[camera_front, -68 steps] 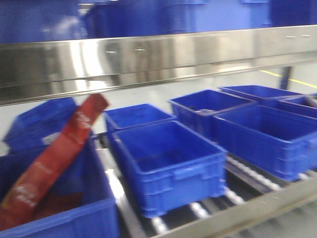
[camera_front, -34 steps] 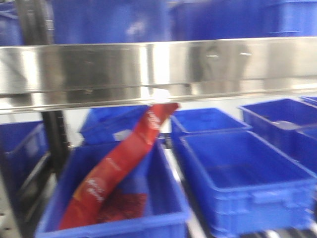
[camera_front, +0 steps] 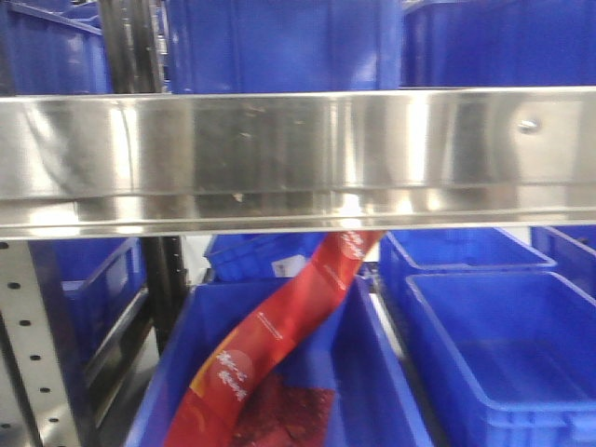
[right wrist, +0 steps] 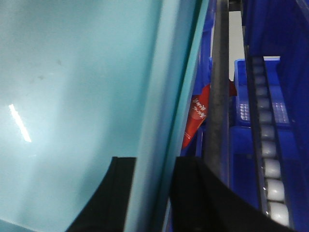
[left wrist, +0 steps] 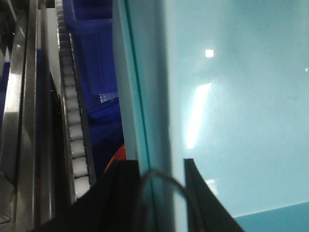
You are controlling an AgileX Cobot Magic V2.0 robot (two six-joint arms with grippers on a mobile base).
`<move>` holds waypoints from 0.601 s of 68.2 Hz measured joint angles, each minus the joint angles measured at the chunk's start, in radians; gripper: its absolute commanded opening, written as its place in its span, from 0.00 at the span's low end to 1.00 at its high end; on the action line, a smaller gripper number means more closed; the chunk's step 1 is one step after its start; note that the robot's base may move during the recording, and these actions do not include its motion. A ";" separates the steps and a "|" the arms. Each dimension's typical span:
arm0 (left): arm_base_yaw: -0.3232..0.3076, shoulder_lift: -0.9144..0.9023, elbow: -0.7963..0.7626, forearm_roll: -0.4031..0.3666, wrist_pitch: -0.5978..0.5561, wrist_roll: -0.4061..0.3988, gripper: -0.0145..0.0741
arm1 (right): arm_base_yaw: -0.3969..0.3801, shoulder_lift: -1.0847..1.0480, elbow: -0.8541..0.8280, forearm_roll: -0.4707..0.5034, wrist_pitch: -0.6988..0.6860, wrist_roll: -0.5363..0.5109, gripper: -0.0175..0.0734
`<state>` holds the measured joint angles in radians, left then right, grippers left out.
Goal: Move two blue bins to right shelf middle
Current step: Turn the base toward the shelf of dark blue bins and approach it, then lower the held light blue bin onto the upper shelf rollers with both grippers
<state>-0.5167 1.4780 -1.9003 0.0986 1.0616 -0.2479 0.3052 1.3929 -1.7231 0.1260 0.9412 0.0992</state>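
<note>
The pale blue bin fills the left wrist view and the right wrist view; I see only its smooth inside and side walls. My left gripper is shut on its left wall, one black finger on each side. My right gripper is shut on its right wall the same way. A dark seam runs along each gripped wall; I cannot tell whether one bin or two nested ones are held. The right shelf's shiny steel rail crosses the front view just ahead. The bin and grippers are out of the front view.
Dark blue bins sit on the level below the rail, one holding a red bag. More dark blue bins stand above. A perforated grey upright is at left. Roller tracks flank the held bin.
The front view has swung left: the bin with the red bag moved from the left edge to the centre, and the steel rail now sits level and lower in the picture.
</note>
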 measured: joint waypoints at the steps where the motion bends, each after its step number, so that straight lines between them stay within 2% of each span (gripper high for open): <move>1: 0.000 0.000 0.000 0.000 0.000 0.000 0.04 | 0.000 0.000 0.000 0.000 0.000 0.000 0.02; 41: 0.000 0.000 0.000 0.004 0.000 0.000 0.04 | 0.000 0.002 0.000 0.002 0.000 0.000 0.02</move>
<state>-0.5167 1.4780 -1.9003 0.1027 1.0616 -0.2479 0.3052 1.3952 -1.7231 0.1279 0.9412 0.0992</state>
